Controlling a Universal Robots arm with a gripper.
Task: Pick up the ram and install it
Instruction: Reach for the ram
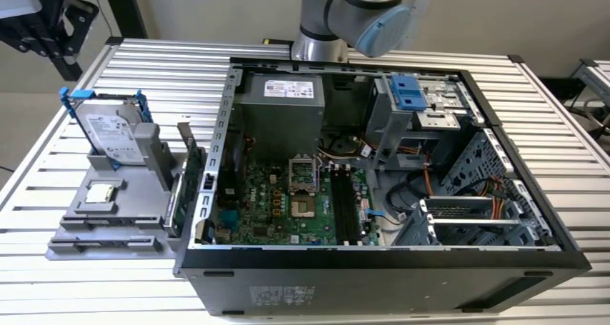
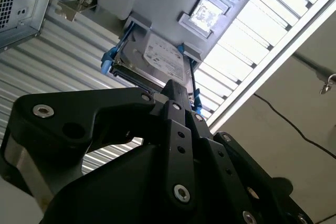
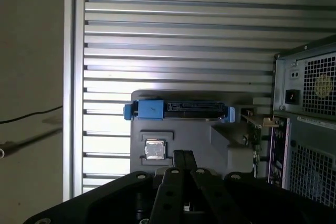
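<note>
Gripper (image 3: 184, 154) – closed fully, nothing held – is hung above grey holder (image 1: 114, 225) near table (image 1: 38, 196) edge on exterior view's left. Ram (image 1: 194, 175) is stood on edge at holder's front end, expansion card at side facing case – wrong card could be grasped, or thin stick tilted, far slots (image 1: 345, 203) missed.

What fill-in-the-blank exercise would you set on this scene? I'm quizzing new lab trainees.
1. The frame around the hard drive is ___.
2. The grey holder sits to the exterior view's ___ of the computer case.
3. The ram stands in the holder; the black motherboard slots are ___.
Missing words: blue; left; empty.
</note>
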